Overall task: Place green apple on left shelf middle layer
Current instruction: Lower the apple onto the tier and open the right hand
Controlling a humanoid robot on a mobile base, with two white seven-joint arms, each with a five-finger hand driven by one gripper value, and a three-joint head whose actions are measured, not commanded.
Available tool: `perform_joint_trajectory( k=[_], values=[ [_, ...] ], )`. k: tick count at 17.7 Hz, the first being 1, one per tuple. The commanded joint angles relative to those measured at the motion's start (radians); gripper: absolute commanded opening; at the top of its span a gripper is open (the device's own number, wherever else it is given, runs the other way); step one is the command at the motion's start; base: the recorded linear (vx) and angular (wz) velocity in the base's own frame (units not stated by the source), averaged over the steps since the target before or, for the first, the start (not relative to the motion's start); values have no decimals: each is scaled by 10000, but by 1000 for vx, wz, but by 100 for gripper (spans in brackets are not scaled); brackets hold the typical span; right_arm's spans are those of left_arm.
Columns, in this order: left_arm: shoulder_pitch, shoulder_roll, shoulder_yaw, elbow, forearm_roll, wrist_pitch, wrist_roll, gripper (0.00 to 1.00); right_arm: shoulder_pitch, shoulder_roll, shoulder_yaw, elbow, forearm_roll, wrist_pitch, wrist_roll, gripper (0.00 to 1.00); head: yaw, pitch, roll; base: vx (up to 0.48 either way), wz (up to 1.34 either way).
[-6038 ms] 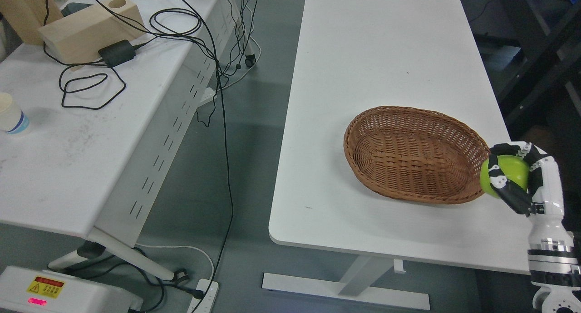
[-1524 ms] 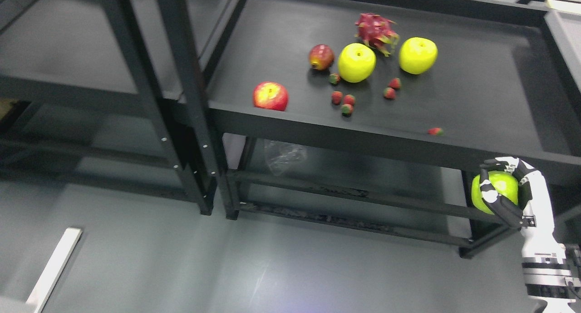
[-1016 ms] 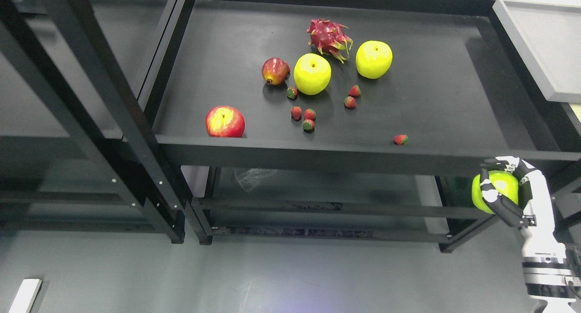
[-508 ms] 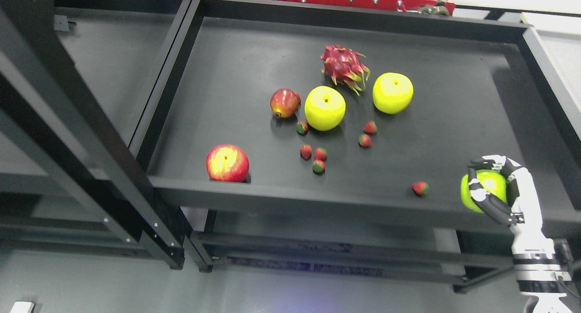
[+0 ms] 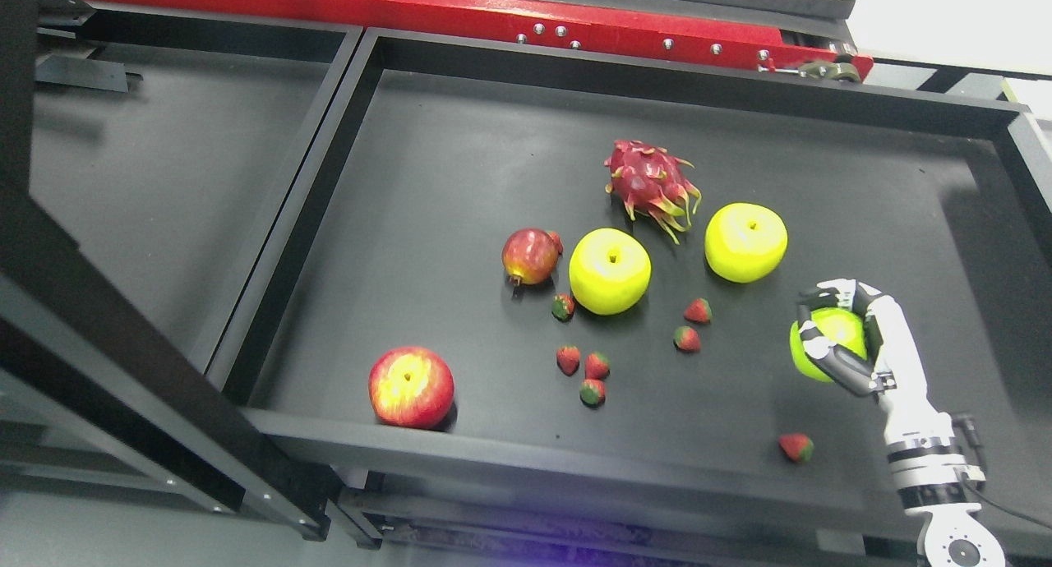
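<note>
Black shelf tray [image 5: 460,123] of fruit; red rail [image 5: 411,12] behind

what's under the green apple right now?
Bare black shelf floor, as far as it shows. The right hand holds the green apple over it, fingers wrapped round. The spot directly beneath is covered by apple and hand.

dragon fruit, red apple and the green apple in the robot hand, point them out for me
dragon fruit [image 5: 649,182], head view, middle of its pink body
red apple [image 5: 410,386], head view, centre of its top face
green apple [image 5: 830,341], head view, bare green skin between the fingers of the right robot hand [image 5: 838,337]
</note>
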Motion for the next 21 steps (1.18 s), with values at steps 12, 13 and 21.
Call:
perform_joint_trajectory(
  k=[12,13,21],
  values=[
    [-214,175,0,0,12,3,-6,100,143,1557,207,153,49,595,264,99,0,0,0,77,24],
    [-214,175,0,0,12,3,-6,100,143,1680,161,152,49,488,187,100,0,0,0,0,0],
    [-214,175,0,0,-4,3,-6,100,280,1680,2411,61,-1286,-124,-3127,100,0,0,0,0,0]
  ],
)
